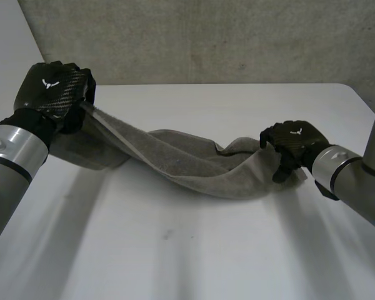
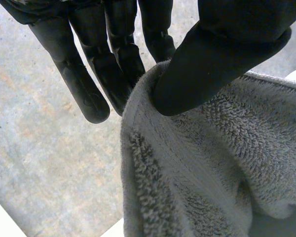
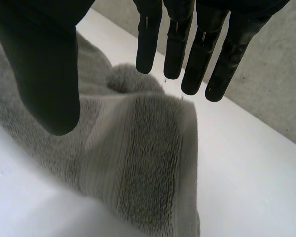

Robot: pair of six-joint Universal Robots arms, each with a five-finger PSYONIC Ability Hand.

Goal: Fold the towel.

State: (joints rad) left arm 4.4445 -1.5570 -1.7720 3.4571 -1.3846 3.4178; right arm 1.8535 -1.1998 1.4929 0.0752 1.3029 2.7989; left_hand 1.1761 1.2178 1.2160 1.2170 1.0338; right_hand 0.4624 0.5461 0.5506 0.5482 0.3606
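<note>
A grey towel (image 1: 194,165) stretches across the white table (image 1: 194,250) as a long bunched band. My left hand (image 1: 53,90) is raised at the far left and holds the towel's left end off the table. In the left wrist view the thumb (image 2: 222,54) pinches the towel's (image 2: 197,163) edge against the fingers (image 2: 113,59). My right hand (image 1: 294,144) hovers just over the towel's right end, which lies on the table. In the right wrist view its fingers (image 3: 197,44) are straight and spread from the thumb, with the towel's (image 3: 133,163) corner lying loose below them.
A grey concrete wall (image 1: 206,37) rises behind the table's far edge. Bare white tabletop lies in front of the towel and to the right of my right hand.
</note>
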